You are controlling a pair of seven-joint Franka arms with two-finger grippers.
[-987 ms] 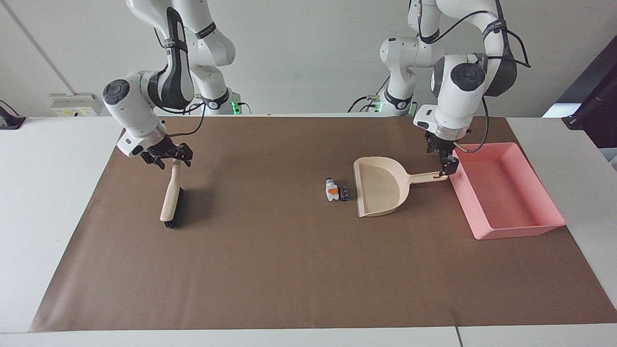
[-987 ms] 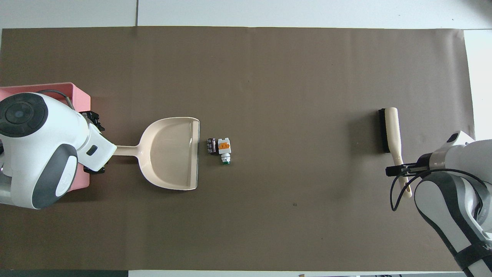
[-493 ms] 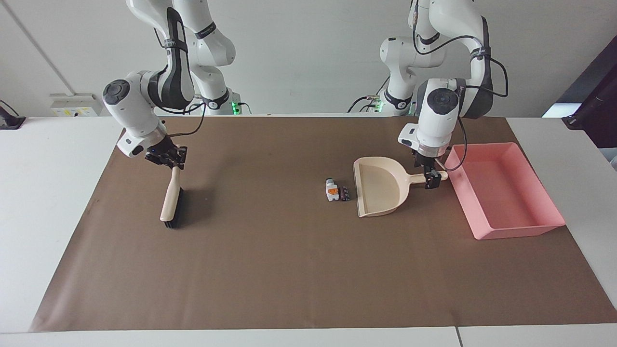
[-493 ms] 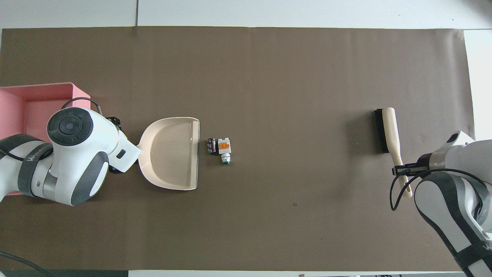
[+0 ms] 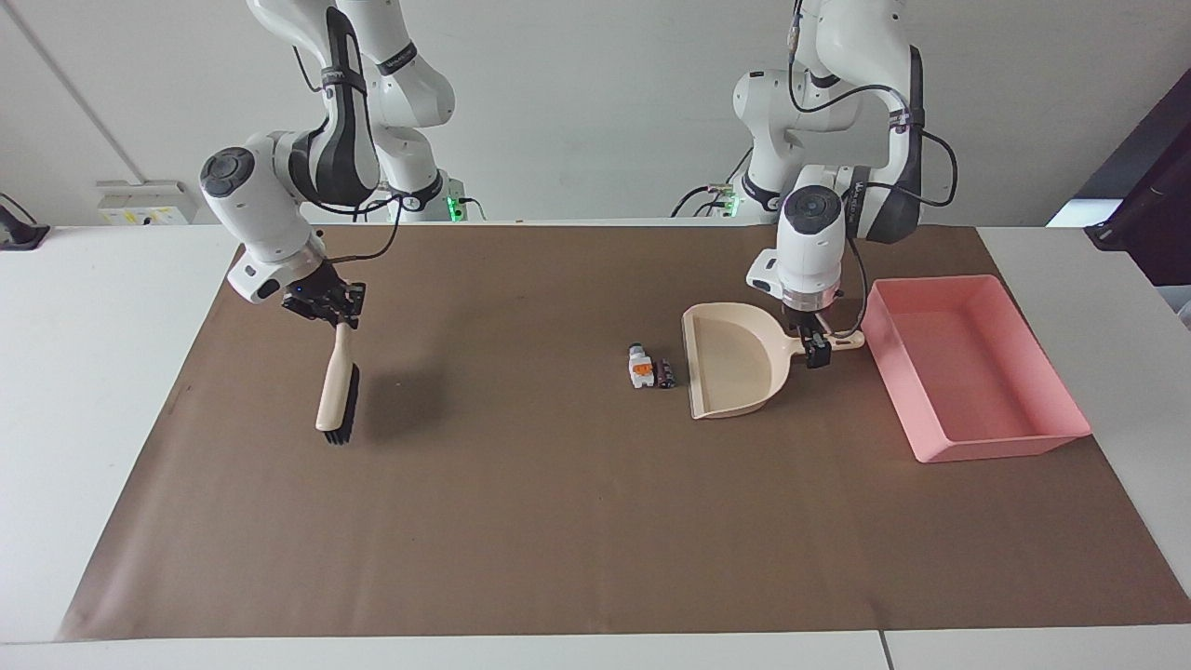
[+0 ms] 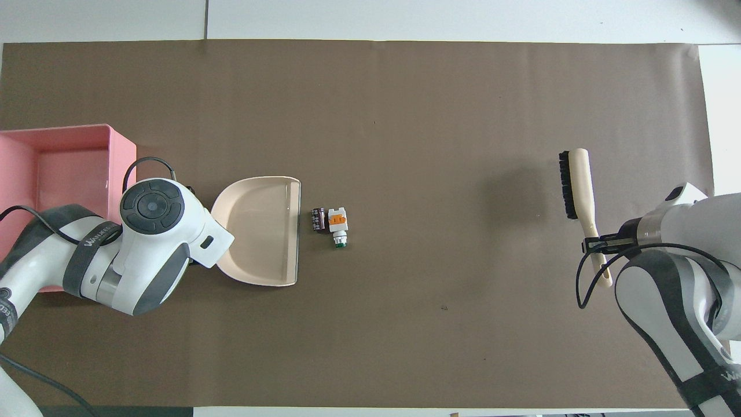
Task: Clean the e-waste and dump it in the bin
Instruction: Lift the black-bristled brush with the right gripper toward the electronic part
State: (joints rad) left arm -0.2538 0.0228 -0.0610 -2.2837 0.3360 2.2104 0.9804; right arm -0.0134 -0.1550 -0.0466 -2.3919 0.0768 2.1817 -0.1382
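Observation:
The e-waste lies mid-mat: a white-grey bit with an orange patch (image 5: 639,367) (image 6: 337,223) and a small black cylinder (image 5: 664,372) (image 6: 318,219) touching it, just off the open mouth of the beige dustpan (image 5: 735,363) (image 6: 260,229). My left gripper (image 5: 817,350) is down at the dustpan's handle, close to the pan; the overhead view hides it under the wrist. The pink bin (image 5: 1005,445) (image 6: 69,174) stands beside the dustpan, toward the left arm's end. My right gripper (image 5: 326,302) (image 6: 599,243) is shut on the handle of a beige brush (image 5: 337,391) (image 6: 579,185), held just above the mat.
A brown mat (image 5: 558,521) covers the table, with white table top around it. The brush hangs near the right arm's end of the mat, with a wide stretch of bare mat between it and the e-waste.
My left gripper came down to the dustpan's handle. My right gripper closed on the brush handle and lifted the brush off the mat.

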